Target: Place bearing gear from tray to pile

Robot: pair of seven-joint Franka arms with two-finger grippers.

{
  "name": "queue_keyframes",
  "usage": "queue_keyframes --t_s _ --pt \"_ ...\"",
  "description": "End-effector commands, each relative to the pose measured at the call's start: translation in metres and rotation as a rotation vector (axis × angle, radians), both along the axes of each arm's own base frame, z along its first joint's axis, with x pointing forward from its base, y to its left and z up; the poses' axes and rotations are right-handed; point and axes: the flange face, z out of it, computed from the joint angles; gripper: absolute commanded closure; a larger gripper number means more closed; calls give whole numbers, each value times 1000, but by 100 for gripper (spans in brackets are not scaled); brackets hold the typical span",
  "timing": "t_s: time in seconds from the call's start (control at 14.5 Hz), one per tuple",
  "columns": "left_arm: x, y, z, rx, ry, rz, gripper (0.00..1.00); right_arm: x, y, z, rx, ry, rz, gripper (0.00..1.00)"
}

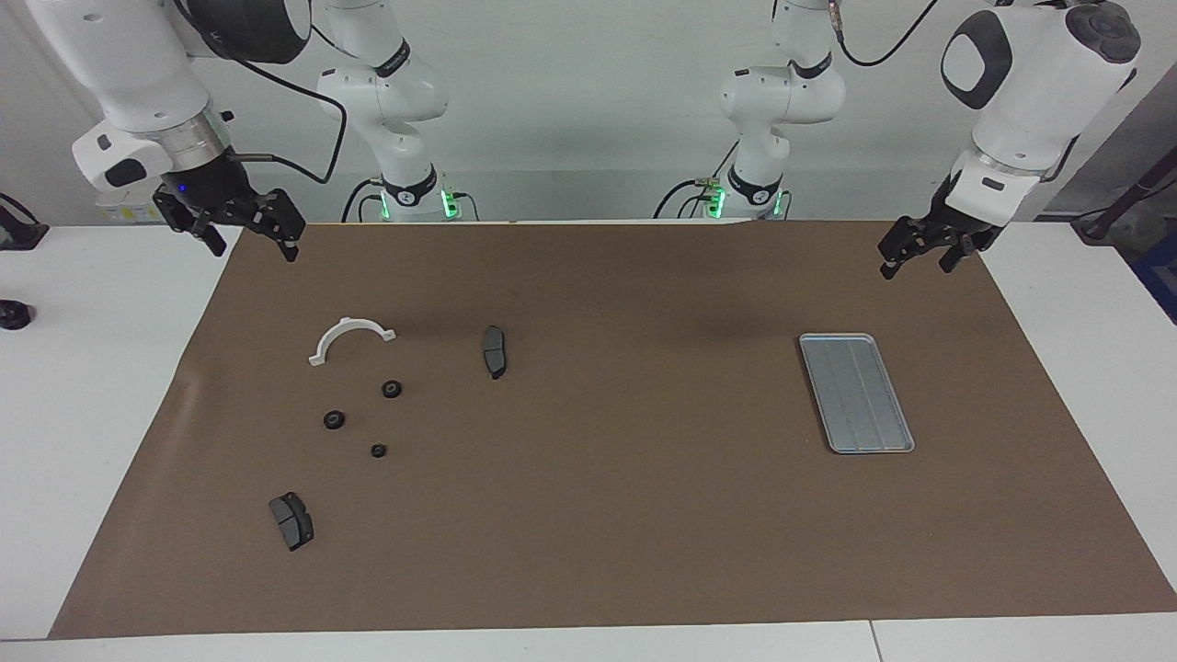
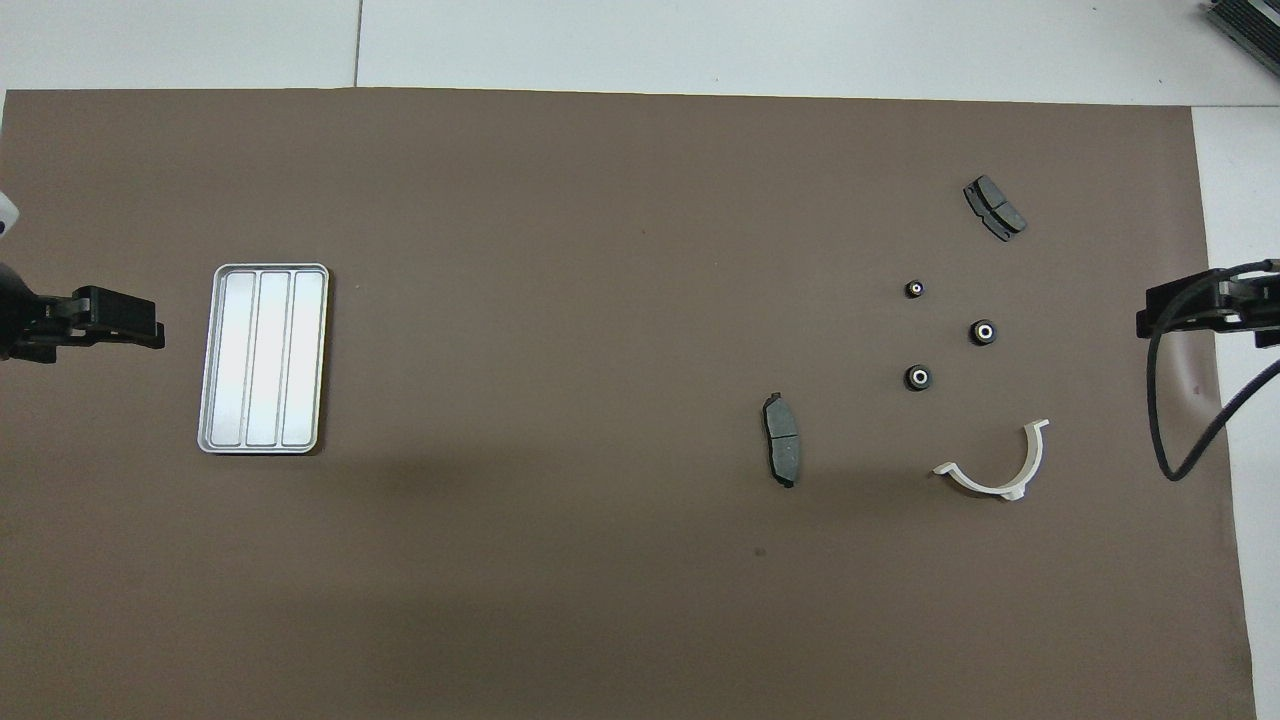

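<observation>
The silver ridged tray (image 1: 855,393) (image 2: 263,358) lies bare on the brown mat toward the left arm's end. The pile sits toward the right arm's end. It holds three small black bearing gears (image 1: 392,389) (image 1: 334,420) (image 1: 378,450), a white half-ring bracket (image 1: 348,324) (image 2: 985,487) and two dark brake pads (image 1: 495,351) (image 1: 291,520). My right gripper (image 1: 255,250) (image 2: 1150,320) hangs open and holds nothing, high over the mat's edge beside the pile. Over the mat's edge beside the tray, my left gripper (image 1: 915,267) (image 2: 155,335) waits open, nothing in it.
The brown mat (image 1: 625,515) covers most of the white table. A small black object (image 1: 13,315) lies on the bare white table at the right arm's end. The right arm's black cable (image 2: 1165,420) dangles over the mat's edge.
</observation>
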Motion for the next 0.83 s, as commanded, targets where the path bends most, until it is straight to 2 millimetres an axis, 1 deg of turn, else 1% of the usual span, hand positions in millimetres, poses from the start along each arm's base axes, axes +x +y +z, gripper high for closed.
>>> queue_keyframes --t_s 0.0,0.21,0.35,0.55,0.76 --pt "-9 4 1 14 -10 -6 0 -4 -1 1 1 -2 19 0" --pt "-9 4 1 14 -10 -6 0 -3 3 5 -10 -7 33 0" --pt "-9 4 1 14 -10 -6 0 -1 7 11 -3 -5 39 0" --pt "-9 4 1 14 -10 -6 0 -1 6 7 5 1 36 0" --pt "-9 4 1 14 -10 -6 0 -2 9 8 5 -2 39 0"
